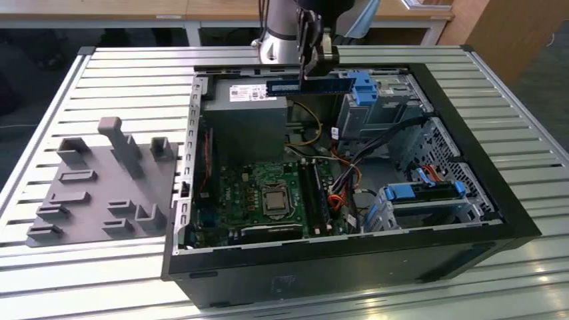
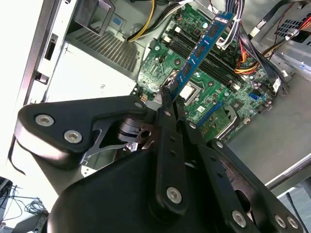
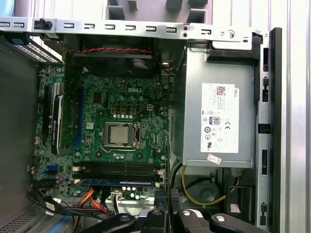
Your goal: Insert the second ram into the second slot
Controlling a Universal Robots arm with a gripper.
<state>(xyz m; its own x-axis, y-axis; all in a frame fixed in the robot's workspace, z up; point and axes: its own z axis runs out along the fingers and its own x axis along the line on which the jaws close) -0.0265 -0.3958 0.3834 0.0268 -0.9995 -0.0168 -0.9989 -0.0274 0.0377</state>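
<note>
Above the open computer case [image 1: 311, 273], at the end with the power supply [image 1: 244, 113], the arm [image 1: 282, 30] holds the second ram [image 1: 307, 86] level, clear of the board. Jaws clamped on it. In the second wrist view it juts from the fingertips [image 2: 167, 111] over the motherboard [image 2: 160, 63]. Memory slots [image 1: 313, 193] lie well below, beside the CPU socket [image 1: 271, 199]. Case sits on a slatted surface [image 1: 116, 80] next to a grey fixture tray [image 1: 98, 193].
</note>
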